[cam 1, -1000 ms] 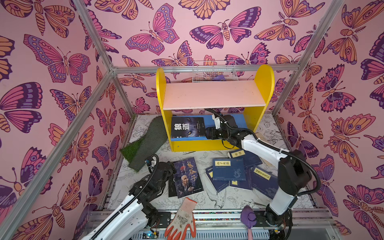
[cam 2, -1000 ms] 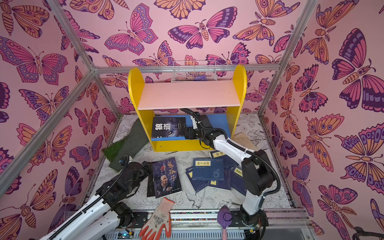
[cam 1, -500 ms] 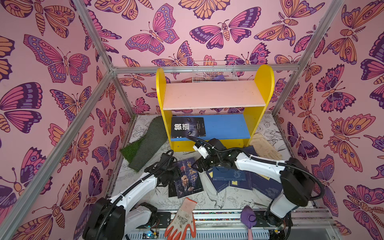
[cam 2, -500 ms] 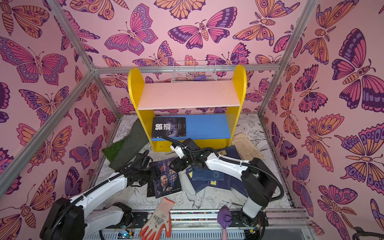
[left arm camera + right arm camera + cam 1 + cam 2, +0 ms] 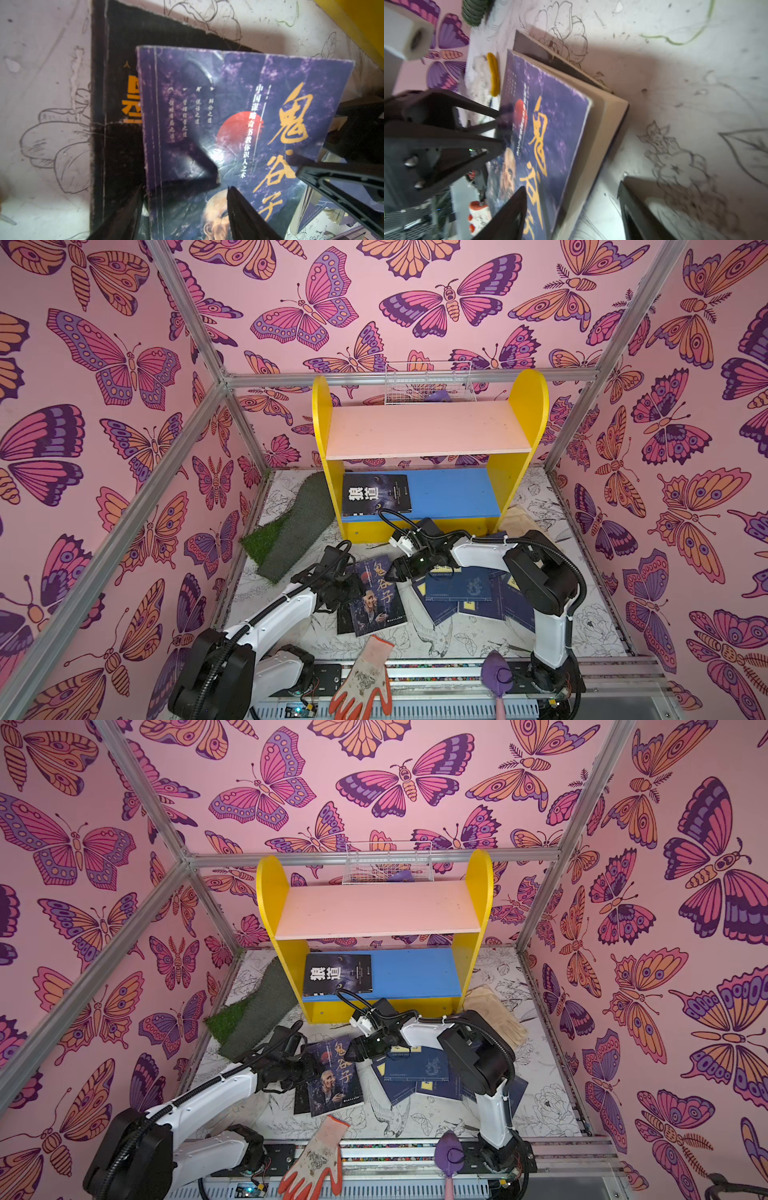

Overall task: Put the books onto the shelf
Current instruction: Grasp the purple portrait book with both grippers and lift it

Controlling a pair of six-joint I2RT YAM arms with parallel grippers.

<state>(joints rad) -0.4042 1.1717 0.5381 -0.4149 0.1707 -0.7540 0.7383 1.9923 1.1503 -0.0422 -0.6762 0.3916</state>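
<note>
The left gripper (image 5: 185, 189) and right gripper (image 5: 572, 186), both part-open and holding nothing, flank the purple 鬼谷子 paperback (image 5: 376, 597) lying flat between them (on a black book (image 5: 116, 145)), so the pick-up looks to be the step in hand, and next an edge likely needs lifting before the carry to the shelf (image 5: 453, 493) beyond.

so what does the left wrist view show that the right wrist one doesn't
Only the left wrist view shows the orange lettering on the black book and a yellow corner of the shelf. Only the right wrist view shows the pale page edge of the purple book and the green mat. Both show the purple book lying on the black book, and both grippers open: the left gripper astride the spine side, the right gripper astride the page edge.
</note>
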